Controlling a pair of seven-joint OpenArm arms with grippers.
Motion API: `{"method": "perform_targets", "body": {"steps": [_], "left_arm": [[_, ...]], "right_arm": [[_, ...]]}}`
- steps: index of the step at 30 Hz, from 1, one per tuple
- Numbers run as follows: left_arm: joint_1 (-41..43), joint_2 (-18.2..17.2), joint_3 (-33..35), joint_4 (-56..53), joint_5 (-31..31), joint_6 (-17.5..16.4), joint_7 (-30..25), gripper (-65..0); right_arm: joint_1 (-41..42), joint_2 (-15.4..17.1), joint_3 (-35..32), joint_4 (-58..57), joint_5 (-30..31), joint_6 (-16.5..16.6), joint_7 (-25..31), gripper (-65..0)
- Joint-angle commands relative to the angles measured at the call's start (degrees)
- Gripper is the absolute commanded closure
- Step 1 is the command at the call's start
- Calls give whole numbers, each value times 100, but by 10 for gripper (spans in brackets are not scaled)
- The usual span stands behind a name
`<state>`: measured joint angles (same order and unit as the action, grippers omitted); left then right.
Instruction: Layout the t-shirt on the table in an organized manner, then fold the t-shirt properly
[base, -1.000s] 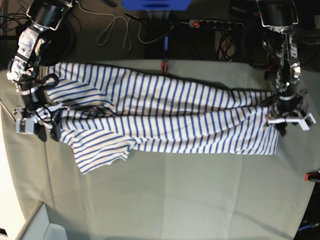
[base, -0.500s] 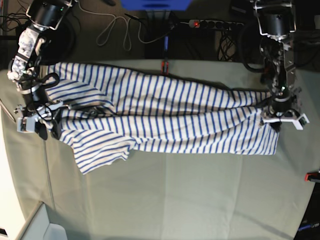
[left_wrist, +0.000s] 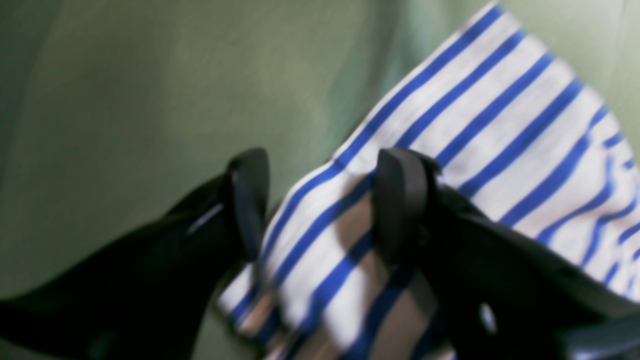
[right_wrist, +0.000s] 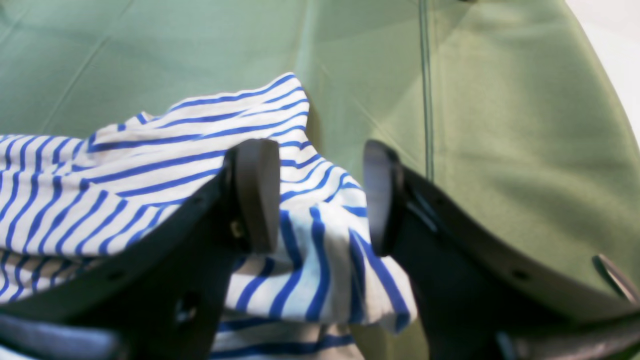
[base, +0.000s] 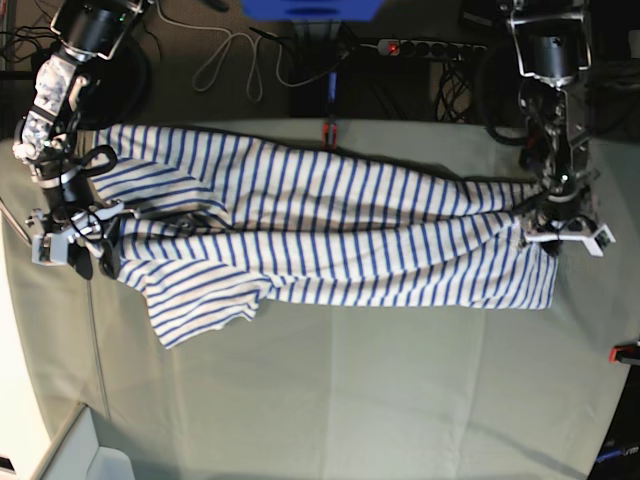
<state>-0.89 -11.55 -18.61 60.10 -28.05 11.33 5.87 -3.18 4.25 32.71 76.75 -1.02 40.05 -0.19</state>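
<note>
At opposite t-shirt (base: 340, 240) edges, both hands (left_wrist: 320, 200) (right_wrist: 320, 195) gape.

The right gripper (right_wrist: 320, 197) hangs low over the table (right_wrist: 500, 125), its two dark fingers (right_wrist: 255, 192) spread apart. A bunched edge of the t-shirt (right_wrist: 150, 170) lies between them, heaped in soft folds. Most of the striped cloth spreads to the left of the gripper; to its right the grey-green cover is bare, crossed by a straight crease.
</note>
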Motion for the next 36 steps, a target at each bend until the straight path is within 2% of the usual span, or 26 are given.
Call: {"method": "perform_targets", "body": {"steps": [1,7,9,13,15,20,21,24,30,36], "left_arm": [[-74,-71,-7,78,41,-21,-134,-255],[-285,-71,-7,-265,41,-21,-117,-1],[-408,-71,-16,-519,41,-21,-117,0],[-435,-71,-33,-722,41,-21,-117,-55],[-426,-71,-42,-713,32,-21,-108,-112],[-399,-71,-25,-590,32,-21,-108,-340],[-373,-71,-16,-511,32,-21,-99,-367],[-294,-71,-7,-388,32,-21,-99,-368],[-268,8,-25,-273,32,-21,-125,-301],[-311,43,2,-291,67,-21,-117,-298]], "right_arm": [[67,63,13,83,132,-5,155,-281],[67,63,13,83,132,-5,-109,-281],[76,72,13,83,132,-5,-188,-281],[76,159,13,83,132,-5,-188,-281],[76,177,13,83,132,-5,-188,-281],[76,177,-5,83,132,-5,-188,-281],[76,177,-5,83,132,-5,-188,-281],[76,168,-5,83,132,-5,-188,-281],[76,151,-14,83,132,-5,-188,-281],[85,159,-14,83,132,-5,-188,-281]]}}
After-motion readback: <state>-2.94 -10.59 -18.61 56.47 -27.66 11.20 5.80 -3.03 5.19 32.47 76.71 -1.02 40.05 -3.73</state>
